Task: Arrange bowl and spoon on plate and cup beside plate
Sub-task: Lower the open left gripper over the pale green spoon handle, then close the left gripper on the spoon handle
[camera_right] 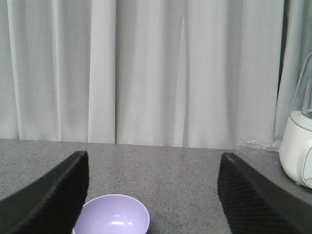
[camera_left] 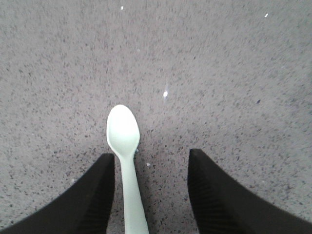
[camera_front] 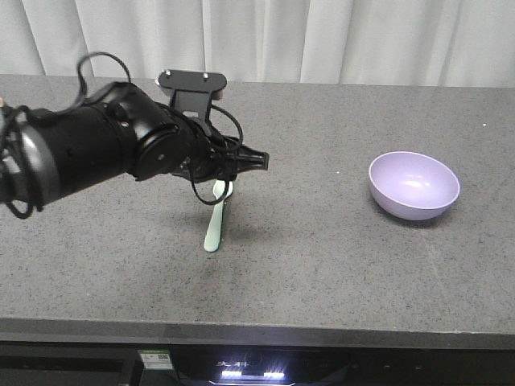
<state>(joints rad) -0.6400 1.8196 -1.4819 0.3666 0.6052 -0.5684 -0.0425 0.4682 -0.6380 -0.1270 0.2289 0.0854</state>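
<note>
The spoon point(camera_front: 215, 219) is seen lying flat on the grey speckled countertop point(camera_front: 322, 265), left of the middle, with its oval scoop turned to the far side and its handle running toward the near edge. The left gripper point(camera_left: 151, 156) is held low over it, and its jaws are about half open. In the left wrist view, the handle is framed between the two black jaws, well off centre. It is set close against the jaw on the left of that picture, and a broad gap is left to the other jaw. Whether that nearer jaw is touching the handle cannot be told. The scoop is seen lying just beyond the jaw tips, and nothing is pinched.

The bowl point(camera_front: 414, 186) is found upright on the countertop, well apart from the spoon, on the right side. Nothing is seen inside it. The right gripper point(camera_right: 153, 157) is shown only in the right wrist view, where its jaws are spread wide with nothing between them. The bowl is seen low in that picture, nearer the jaw on its left, and it is not touched by either jaw.

A pale pleated curtain point(camera_right: 146, 68) is hung behind the far edge of the countertop, and a white appliance point(camera_right: 296, 148) is stood at the far right.
</note>
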